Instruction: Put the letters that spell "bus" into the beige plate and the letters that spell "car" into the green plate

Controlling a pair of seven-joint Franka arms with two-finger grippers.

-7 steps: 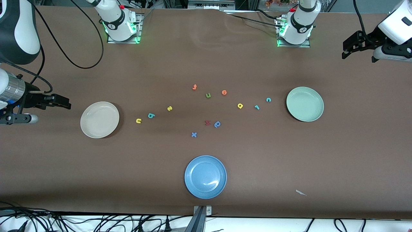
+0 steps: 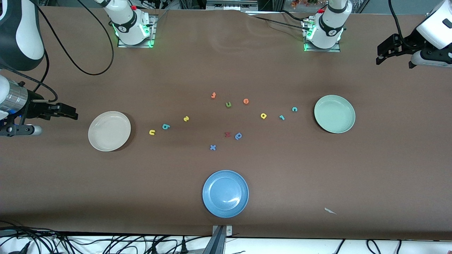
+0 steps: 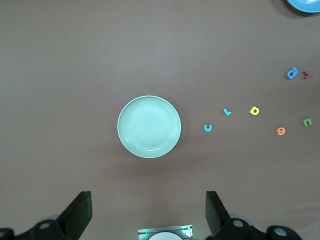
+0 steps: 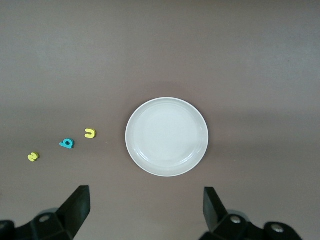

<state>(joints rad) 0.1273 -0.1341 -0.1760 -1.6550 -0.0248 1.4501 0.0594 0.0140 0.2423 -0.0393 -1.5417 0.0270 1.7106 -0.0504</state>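
Left gripper (image 2: pixel 380 53) is hanging high over the left arm's end of the table, fingers (image 3: pixel 80 212) spread wide, gripping nothing. Its wrist view is looking straight down on the green plate (image 2: pixel 334 114). Right gripper (image 2: pixel 72 113) is hanging high over the right arm's end, fingers (image 4: pixel 75 205) also wide apart and not holding anything, with the beige plate (image 2: pixel 109 131) below it.

Both plates are sitting bare. Teal "c" (image 2: pixel 294 109), teal "r" (image 2: pixel 281 117) and yellow "a" (image 2: pixel 263 115) are lying in a loose row near the green plate. Yellow "u" (image 2: pixel 152 132), teal "b" (image 2: pixel 166 126) and yellow "s" (image 2: pixel 186 119) are lying near the beige plate.

Blue plate (image 2: pixel 225 193) is sitting nearest the front camera.
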